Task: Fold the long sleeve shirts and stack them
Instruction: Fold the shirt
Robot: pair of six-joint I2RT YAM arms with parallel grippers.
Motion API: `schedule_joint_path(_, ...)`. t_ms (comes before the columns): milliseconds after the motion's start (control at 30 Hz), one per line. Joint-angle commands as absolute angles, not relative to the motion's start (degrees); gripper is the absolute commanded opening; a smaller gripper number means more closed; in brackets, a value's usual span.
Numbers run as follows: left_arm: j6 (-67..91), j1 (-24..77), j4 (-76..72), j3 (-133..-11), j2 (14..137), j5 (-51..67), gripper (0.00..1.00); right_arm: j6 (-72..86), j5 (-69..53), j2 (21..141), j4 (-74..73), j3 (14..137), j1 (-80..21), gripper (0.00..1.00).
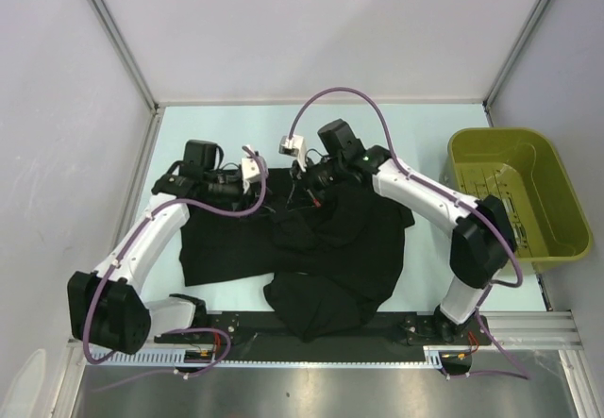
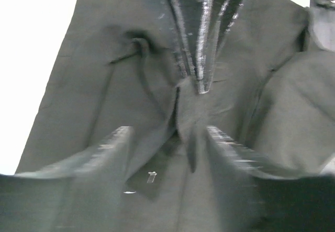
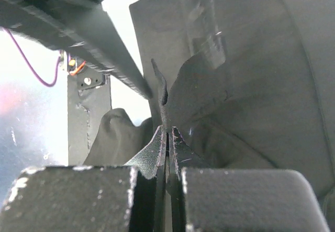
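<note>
While I am looking down from behind the arms, the pale blue-green table (image 1: 217,125) is filling most of the floor of a booth, with plain light walls (image 1: 330,22) and metal corner posts closing it in on three sides. Bare table is showing along the far side beyond both arms, and a narrower strip is running between the cloth and the olive-green basket (image 1: 498,135), which is sitting at the right edge close to the wall. At the near edge a dark mounting rail (image 1: 396,328) is carrying both arm bases.

The long sleeve shirts (image 1: 340,239) are lying in a rumpled black heap at the middle of the table, spreading from beside the left arm (image 1: 156,229) across to the right arm (image 1: 425,192), with one lump sagging over the near rail. The cloth is looking plain, soft and creased, with no print, and I cannot tell one shirt from another in the heap.

The right gripper (image 3: 167,132) is pinching a thin raised fold of that black cloth at the heap's far side, its fingers pressed together on it. The left gripper (image 2: 167,132) is hanging just beside it with its fingers spread apart over the cloth, gripping nothing.
</note>
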State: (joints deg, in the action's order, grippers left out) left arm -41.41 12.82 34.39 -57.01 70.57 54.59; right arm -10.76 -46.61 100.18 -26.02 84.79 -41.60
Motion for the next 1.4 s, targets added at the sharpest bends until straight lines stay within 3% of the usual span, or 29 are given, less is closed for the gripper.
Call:
schedule_joint_path(0, -43.6, 17.5, 40.4, -58.0, 65.6, 58.9, 0.47, -13.4, -44.2, 91.5, -24.0, 82.3, -43.3, 0.0)
schedule_joint_path(133, -41.2, 21.4, 43.2, -58.5, 59.8, 58.2, 0.06, -14.1, -43.0, 87.2, -24.2, 79.3, -44.0, 0.0)
schedule_joint_path(200, -39.4, 24.9, 44.5, -58.4, 56.9, 57.5, 0.0, -14.3, -41.8, 84.0, -23.4, 77.7, -44.5, 0.0)
schedule_joint_path(300, -36.0, 29.1, 44.5, -57.0, 53.5, 55.0, 0.0, -15.3, -39.1, 79.5, -22.9, 74.2, -45.5, 0.01)
schedule_joint_path(333, -35.0, 30.0, 44.4, -56.3, 52.8, 54.1, 0.0, -15.3, -38.2, 78.7, -23.3, 73.7, -45.9, 0.14)
schedule_joint_path(400, -32.8, 32.3, 44.0, -55.7, 51.1, 51.9, 0.0, -16.3, -36.6, 76.7, -27.4, 73.7, -45.7, 0.2)
schedule_joint_path(433, -32.0, 33.0, 43.9, -55.7, 50.6, 51.7, 0.0, -16.7, -35.9, 75.9, -29.0, 73.7, -45.3, 0.32)
schedule_joint_path(500, -29.8, 36.2, 43.8, -55.8, 49.7, 50.3, 0.0, -17.4, -31.7, 73.4, -32.3, 73.0, -44.6, 0.44)
schedule_joint_path(567, -28.7, 37.5, 44.0, -55.5, 49.1, 52.3, 0.0, -18.4, -29.3, 72.3, -35.6, 72.2, -41.7, 0.72)
schedule_joint_path(600, -26.7, 38.0, 43.9, -54.8, 48.9, 53.3, 0.0, -19.0, -29.6, 72.1, -36.6, 71.4, -39.9, 0.92)
schedule_joint_path(633, -25.9, 38.8, 44.6, -54.4, 48.0, 54.1, 0.0, -18.8, -30.5, 72.7, -37.2, 71.0, -37.9, 0.99)
schedule_joint_path(800, -30.9, 46.1, 50.3, -55.9, 47.3, 53.8, 0.0, -16.4, -37.3, 83.0, -41.7, 74.8, -21.3, 0.99)
schedule_joint_path(900, -37.3, 48.7, 56.3, -58.0, 48.7, 52.5, 0.0, -15.7, -37.1, 92.3, -43.1, 78.3, -14.1, 0.87)
schedule_joint_path(1067, -46.1, 49.7, 64.9, -59.2, 51.0, 49.2, 0.0, -13.1, -31.7, 104.7, -45.0, 91.4, -6.0, 0.57)
schedule_joint_path(1200, -46.8, 49.7, 65.2, -58.6, 51.3, 48.0, 0.0, -14.8, -27.2, 115.1, -46.0, 100.9, -2.9, 0.47)
schedule_joint_path(1367, -47.1, 49.7, 64.9, -57.5, 51.8, 46.8, 0.0, -16.6, -22.8, 124.6, -48.8, 115.2, -2.8, 0.42)
